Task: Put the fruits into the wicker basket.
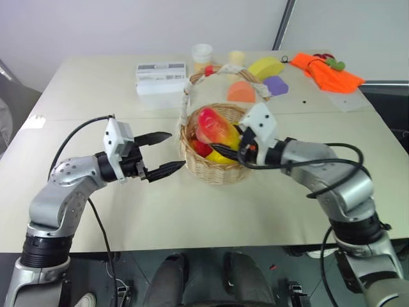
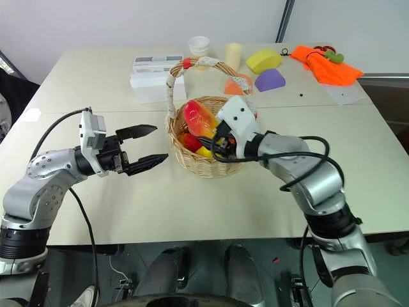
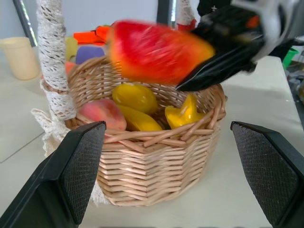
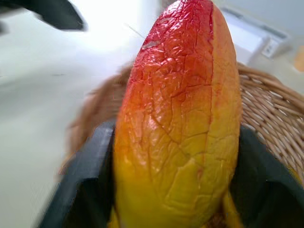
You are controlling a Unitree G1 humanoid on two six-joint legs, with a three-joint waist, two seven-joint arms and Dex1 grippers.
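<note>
Basket (image 1: 214, 167) sits mid-surface (image 1: 192, 217), w/ wide bare room at 6 o'clock toward the near edge and at 9 and 3 o'clock out to the side edges. Far edge at 12 is crowded: 1 white box (image 1: 160, 77), 2 cups (image 1: 202, 56), 3 flat blocks – yellow (image 1: 266, 66), purple (image 1: 275, 85), orange (image 1: 240, 92) – plus orange cloth (image 1: 327, 71) at 1–2 o'clock.

R gripper (image 4: 175, 190) is over the basket's 3 o'clock rim; fingers (image 4: 88, 175) clamped on mango (image 4: 178, 118), one each side. Mango is held above the basket opening, not resting inside.

L gripper (image 1: 165, 153) hangs at 9 o'clock of the basket, just beside its wall but apart from it, fingers (image 3: 78, 166) spread wide, nothing between them.

Inside basket, L wrist view: ribbed yellow fruit (image 3: 184, 115) at the rim side, 1 peach (image 3: 103, 113), 1 lemon (image 3: 135, 97), prob. 1 banana (image 3: 140, 121) (partly hidden). So at least 5 task fruits: at least 4 in, 1 held above.

Handle (image 1: 220, 73) arches over the far half of the basket.
</note>
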